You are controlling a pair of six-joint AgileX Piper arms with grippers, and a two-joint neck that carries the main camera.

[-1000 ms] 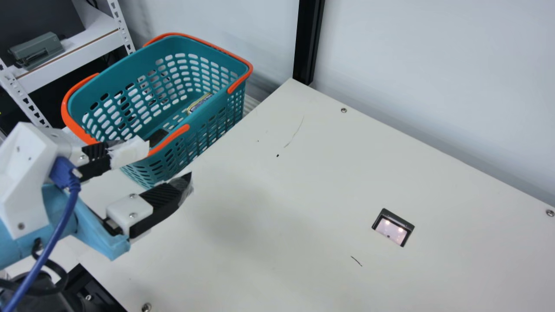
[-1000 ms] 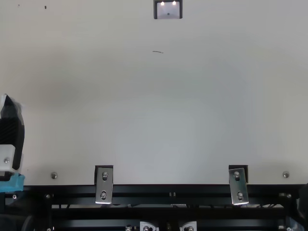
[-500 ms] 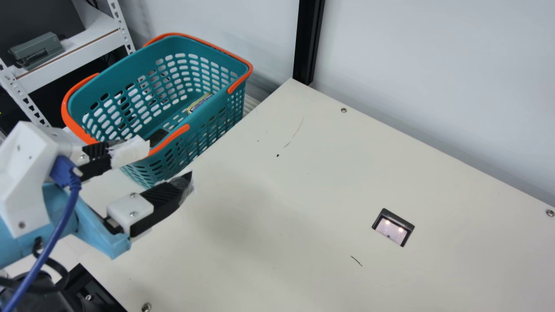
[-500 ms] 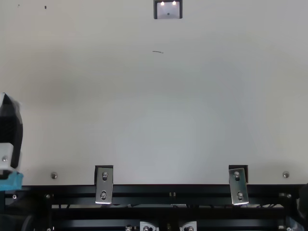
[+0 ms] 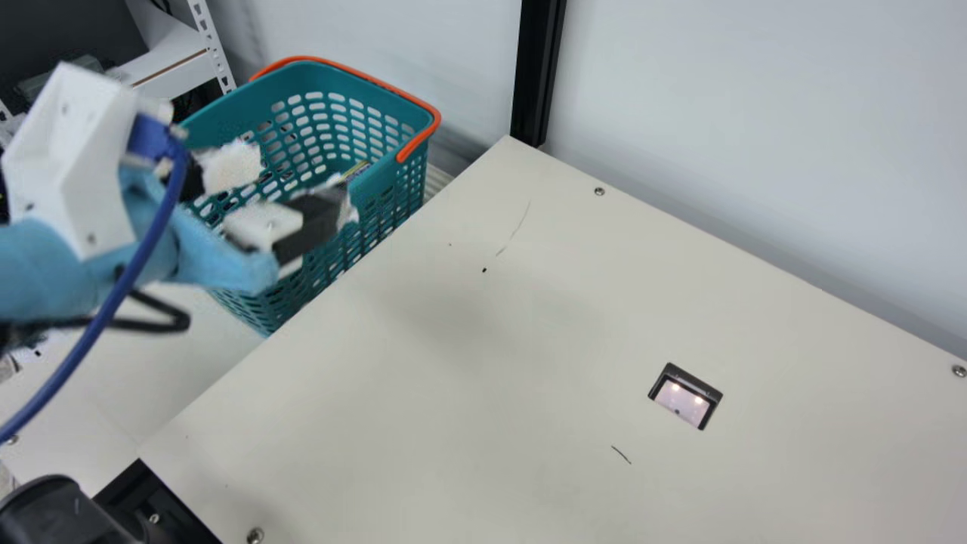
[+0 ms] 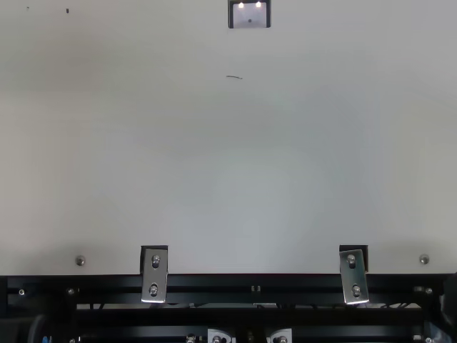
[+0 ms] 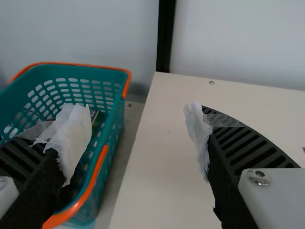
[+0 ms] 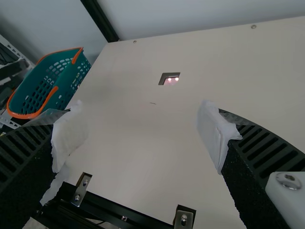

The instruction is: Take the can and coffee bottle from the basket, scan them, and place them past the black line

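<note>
Teal basket (image 5: pixel 393 204), far left, holds a partly hidden item (image 5: pixel 355 171) by its right wall; we log left gripper (image 5: pixel 304 183) near the rim, right gripper (image 8: pixel 142 117) likewise spread wide, both empty.

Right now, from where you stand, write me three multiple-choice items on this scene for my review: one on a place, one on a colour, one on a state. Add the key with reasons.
1. Where is the basket?
A) beside the table
B) on the middle of the table
C) on the white shelf

2. What colour are the basket's handles?
A) yellow
B) black
C) orange

3. What state is the right tool in?
A) shut on a can
B) open
C) shut on nothing

Key:
1: A, the main view shows it past the table's edge.
2: C, the bars along its rim are orange.
3: B, its two fingers stand well apart with the table showing between them.
</note>
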